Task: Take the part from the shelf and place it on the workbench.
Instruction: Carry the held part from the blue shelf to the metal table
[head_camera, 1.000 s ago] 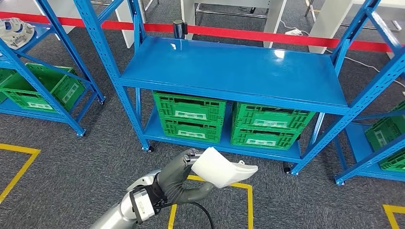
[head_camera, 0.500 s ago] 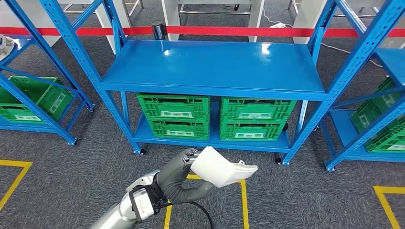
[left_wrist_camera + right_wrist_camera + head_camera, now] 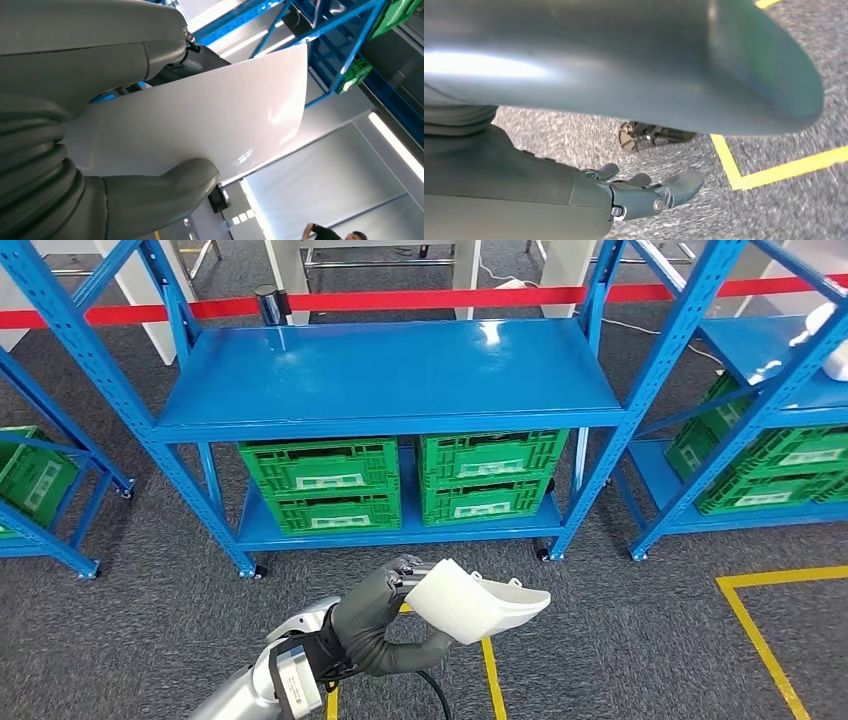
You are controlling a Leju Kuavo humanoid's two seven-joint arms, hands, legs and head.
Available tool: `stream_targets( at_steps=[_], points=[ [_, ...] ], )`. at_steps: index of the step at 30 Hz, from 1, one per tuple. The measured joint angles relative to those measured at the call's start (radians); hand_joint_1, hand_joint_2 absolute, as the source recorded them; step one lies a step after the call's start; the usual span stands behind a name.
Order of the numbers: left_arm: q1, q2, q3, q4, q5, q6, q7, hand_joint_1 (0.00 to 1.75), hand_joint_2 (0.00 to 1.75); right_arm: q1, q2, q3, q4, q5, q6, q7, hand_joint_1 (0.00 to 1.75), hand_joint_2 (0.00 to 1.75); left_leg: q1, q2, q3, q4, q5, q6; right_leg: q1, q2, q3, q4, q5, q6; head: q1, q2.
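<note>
My left hand (image 3: 385, 615) grips a white curved plastic part (image 3: 475, 602) and holds it in front of me, low in the head view, above the grey carpet. Up close in the left wrist view the part (image 3: 210, 120) is a broad white sheet with the thumb (image 3: 150, 197) pressed under it and the fingers over it. My right hand (image 3: 644, 192) hangs down over the carpet, its fingers apart and holding nothing. A blue shelf unit (image 3: 390, 375) stands ahead with a bare top board.
Green crates (image 3: 320, 480) fill the blue unit's lower board. More blue racks stand to the left (image 3: 50, 490) and right (image 3: 760, 400), the right one with green crates and a white object. Red tape (image 3: 400, 300) runs behind. Yellow floor lines (image 3: 760, 640) mark the carpet.
The whole scene has shifted left in the head view, so the camera has turned right. The left hand keeps the white part in the same hold.
</note>
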Motion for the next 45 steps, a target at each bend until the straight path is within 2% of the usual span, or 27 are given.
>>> stream_targets(
  at_steps=[1, 3, 5, 7, 9, 11, 13, 14, 15, 16, 18, 20, 22, 24, 26, 28, 29, 30, 32, 34, 35, 37, 38, 40, 42, 44, 45],
  points=[
    [-0.001, -0.001, -0.001, -0.003, 0.000, -0.002, 0.000, 1.75, 1.75, 0.001, -0.003, -0.004, 0.000, -0.004, 0.000, -0.001, 0.00, 0.00, 0.000, 0.012, 0.000, 0.005, -0.004, -0.003, -0.001, -0.015, 0.040, -0.073, 0.034, 0.001, 0.001, 0.000],
    [-0.004, -0.003, -0.003, -0.009, 0.001, -0.009, 0.000, 1.75, 1.75, -0.002, -0.008, -0.011, 0.000, -0.007, 0.000, -0.006, 0.00, 0.00, -0.004, 0.030, -0.001, 0.014, -0.012, -0.012, 0.001, -0.049, 0.104, -0.193, 0.075, -0.008, 0.002, 0.000],
    [-0.007, -0.004, -0.004, -0.012, 0.006, -0.018, 0.000, 1.75, 1.75, -0.003, -0.012, -0.014, 0.000, -0.007, 0.000, -0.013, 0.00, 0.00, -0.009, 0.044, 0.001, 0.018, -0.017, -0.022, 0.006, -0.053, 0.114, -0.222, 0.077, -0.024, 0.000, 0.000],
    [-0.011, -0.004, -0.004, -0.015, 0.009, -0.026, 0.000, 1.75, 1.75, 0.000, -0.015, -0.015, 0.000, -0.006, 0.000, -0.018, 0.00, 0.00, -0.007, 0.050, 0.003, 0.019, -0.020, -0.033, 0.005, -0.034, 0.110, -0.223, 0.081, -0.037, -0.002, 0.000],
    [-0.015, -0.004, -0.004, -0.017, 0.007, -0.028, 0.000, 1.75, 1.75, 0.000, -0.019, -0.015, 0.000, -0.006, -0.001, -0.019, 0.00, 0.00, -0.003, 0.011, -0.014, 0.061, -0.051, -0.045, 0.000, -0.017, 0.108, -0.226, 0.086, -0.049, -0.004, 0.000],
    [-0.016, 0.000, -0.004, -0.018, 0.008, -0.032, 0.000, 1.75, 1.75, -0.003, -0.023, -0.015, 0.000, -0.006, -0.002, -0.020, 0.00, 0.00, 0.000, -0.038, -0.067, 0.180, -0.117, -0.052, -0.002, 0.002, 0.105, -0.226, 0.089, -0.056, -0.009, 0.000],
    [-0.016, 0.005, -0.004, -0.018, 0.020, -0.047, 0.000, 1.75, 1.75, -0.005, -0.028, -0.015, 0.000, -0.006, -0.002, -0.019, 0.00, 0.00, 0.000, -0.050, -0.123, 0.299, -0.160, -0.053, -0.001, 0.025, 0.103, -0.226, 0.090, -0.058, -0.011, 0.000],
    [-0.017, 0.007, -0.004, -0.018, 0.029, -0.060, 0.001, 1.75, 1.75, -0.005, -0.030, -0.015, 0.000, -0.006, -0.002, -0.016, 0.00, 0.00, 0.000, -0.051, -0.129, 0.310, -0.152, -0.051, -0.001, 0.038, 0.104, -0.225, 0.090, -0.058, -0.012, 0.000],
    [-0.019, 0.009, -0.004, -0.018, 0.040, -0.074, 0.003, 1.75, 1.75, -0.004, -0.033, -0.015, 0.000, -0.007, -0.002, -0.009, 0.00, 0.00, 0.000, -0.054, -0.117, 0.282, -0.124, -0.049, -0.001, 0.052, 0.105, -0.225, 0.091, -0.057, -0.012, 0.000],
    [-0.023, 0.009, -0.005, -0.018, 0.050, -0.089, 0.006, 1.75, 1.75, -0.004, -0.035, -0.015, 0.000, -0.008, -0.002, 0.003, 0.00, 0.00, 0.001, -0.064, -0.088, 0.218, -0.083, -0.045, -0.001, 0.065, 0.106, -0.225, 0.091, -0.055, -0.013, 0.000],
    [-0.035, 0.009, -0.005, -0.018, 0.066, -0.110, 0.013, 1.75, 1.75, -0.006, -0.039, -0.015, 0.000, -0.012, -0.002, 0.039, 0.00, 0.00, 0.004, -0.106, -0.027, 0.083, -0.026, -0.037, -0.001, 0.091, 0.105, -0.223, 0.093, -0.047, -0.014, 0.000],
    [-0.046, 0.008, -0.005, -0.017, 0.076, -0.124, 0.019, 1.75, 1.75, -0.007, -0.045, -0.015, 0.000, -0.020, -0.002, 0.083, 0.00, 0.00, 0.003, -0.133, -0.006, 0.029, -0.017, -0.030, -0.003, 0.111, 0.095, -0.223, 0.099, -0.032, -0.013, 0.000],
    [-0.058, 0.003, -0.005, -0.014, 0.088, -0.139, 0.024, 1.75, 1.75, -0.004, -0.049, -0.015, 0.001, -0.028, -0.002, 0.140, 0.00, 0.00, 0.000, -0.117, -0.008, 0.023, -0.013, -0.021, -0.009, 0.128, 0.086, -0.227, 0.107, -0.015, -0.013, 0.000],
    [-0.076, -0.004, -0.005, -0.007, 0.101, -0.153, 0.026, 1.75, 1.75, 0.000, -0.051, -0.015, 0.002, -0.036, 0.001, 0.201, 0.00, 0.00, 0.002, -0.094, -0.007, 0.015, -0.005, -0.006, -0.007, 0.094, 0.072, -0.204, 0.092, -0.006, -0.010, 0.000],
    [-0.089, -0.006, -0.005, 0.004, 0.109, -0.161, 0.025, 1.75, 1.75, -0.003, -0.053, -0.015, 0.002, -0.039, 0.003, 0.248, 0.00, 0.00, 0.003, -0.065, -0.007, 0.011, -0.002, 0.002, -0.003, 0.032, 0.021, -0.100, 0.036, 0.000, -0.004, 0.000],
    [-0.092, -0.003, -0.005, 0.019, 0.113, -0.164, 0.020, 1.75, 1.75, -0.004, -0.054, -0.015, 0.002, -0.038, 0.001, 0.281, 0.00, 0.00, 0.000, -0.033, -0.010, 0.012, -0.003, 0.005, -0.002, 0.010, -0.044, 0.034, -0.018, 0.005, 0.000, 0.000],
    [-0.092, -0.001, -0.005, 0.027, 0.113, -0.165, 0.016, 1.75, 1.75, -0.003, -0.054, -0.015, 0.002, -0.037, 0.000, 0.292, 0.00, 0.00, 0.000, -0.018, -0.010, 0.012, -0.003, 0.005, -0.003, 0.006, -0.057, 0.063, -0.022, 0.006, 0.000, 0.000],
    [-0.092, 0.000, -0.005, 0.033, 0.114, -0.165, 0.012, 1.75, 1.75, -0.001, -0.056, -0.015, 0.002, -0.038, 0.000, 0.301, 0.00, 0.00, 0.000, -0.004, -0.011, 0.013, -0.004, 0.004, -0.003, 0.003, -0.047, 0.049, -0.006, 0.007, 0.000, 0.000],
    [-0.092, 0.003, -0.005, 0.043, 0.114, -0.168, 0.007, 1.75, 1.75, 0.003, -0.059, -0.015, 0.002, -0.042, 0.000, 0.320, 0.00, 0.00, 0.000, 0.020, -0.009, 0.016, -0.007, 0.000, -0.003, -0.020, 0.030, -0.085, 0.056, 0.004, 0.001, 0.000],
    [-0.093, 0.005, -0.005, 0.048, 0.113, -0.175, 0.008, 1.75, 1.75, 0.003, -0.064, -0.015, 0.002, -0.048, 0.000, 0.338, 0.00, 0.00, -0.005, 0.038, -0.008, 0.020, -0.012, -0.008, 0.002, -0.049, 0.093, -0.201, 0.090, -0.008, 0.002, 0.000],
    [-0.094, 0.006, -0.005, 0.049, 0.113, -0.179, 0.010, 1.75, 1.75, 0.004, -0.065, -0.015, 0.003, -0.052, 0.000, 0.344, 0.00, 0.00, -0.008, 0.045, -0.008, 0.020, -0.014, -0.014, 0.005, -0.055, 0.102, -0.223, 0.093, -0.015, 0.001, 0.000],
    [-0.097, 0.007, -0.005, 0.050, 0.115, -0.190, 0.019, 1.75, 1.75, 0.009, -0.066, -0.015, 0.004, -0.059, 0.000, 0.348, 0.00, 0.00, -0.010, 0.059, -0.004, 0.017, -0.014, -0.024, 0.008, -0.040, 0.097, -0.225, 0.094, -0.029, 0.000, 0.000],
    [-0.100, 0.007, -0.005, 0.050, 0.118, -0.193, 0.024, 1.75, 1.75, 0.012, -0.067, -0.015, 0.004, -0.060, 0.000, 0.347, 0.00, 0.00, -0.008, 0.054, -0.004, 0.020, -0.018, -0.030, 0.005, -0.031, 0.096, -0.227, 0.097, -0.035, 0.000, 0.000],
    [-0.106, 0.010, -0.005, 0.049, 0.124, -0.199, 0.031, 1.75, 1.75, 0.015, -0.067, -0.015, 0.005, -0.061, -0.001, 0.344, 0.00, 0.00, -0.005, 0.009, -0.023, 0.069, -0.053, -0.042, -0.001, -0.015, 0.095, -0.230, 0.102, -0.046, -0.003, 0.000],
    [-0.107, 0.017, -0.004, 0.049, 0.130, -0.201, 0.032, 1.75, 1.75, 0.014, -0.067, -0.015, 0.006, -0.061, -0.002, 0.340, 0.00, 0.00, -0.003, -0.040, -0.080, 0.196, -0.121, -0.048, -0.003, 0.004, 0.092, -0.231, 0.104, -0.052, -0.008, 0.000],
    [-0.106, 0.025, -0.004, 0.051, 0.133, -0.203, 0.032, 1.75, 1.75, 0.014, -0.067, -0.015, 0.006, -0.061, -0.003, 0.334, 0.00, 0.00, -0.003, -0.050, -0.132, 0.305, -0.157, -0.048, -0.002, 0.029, 0.090, -0.230, 0.106, -0.053, -0.011, 0.000],
    [-0.106, 0.027, -0.004, 0.052, 0.134, -0.204, 0.032, 1.75, 1.75, 0.014, -0.067, -0.015, 0.007, -0.061, -0.003, 0.331, 0.00, 0.00, -0.003, -0.052, -0.134, 0.309, -0.145, -0.046, -0.002, 0.042, 0.089, -0.230, 0.107, -0.053, -0.011, 0.000]
  ],
)
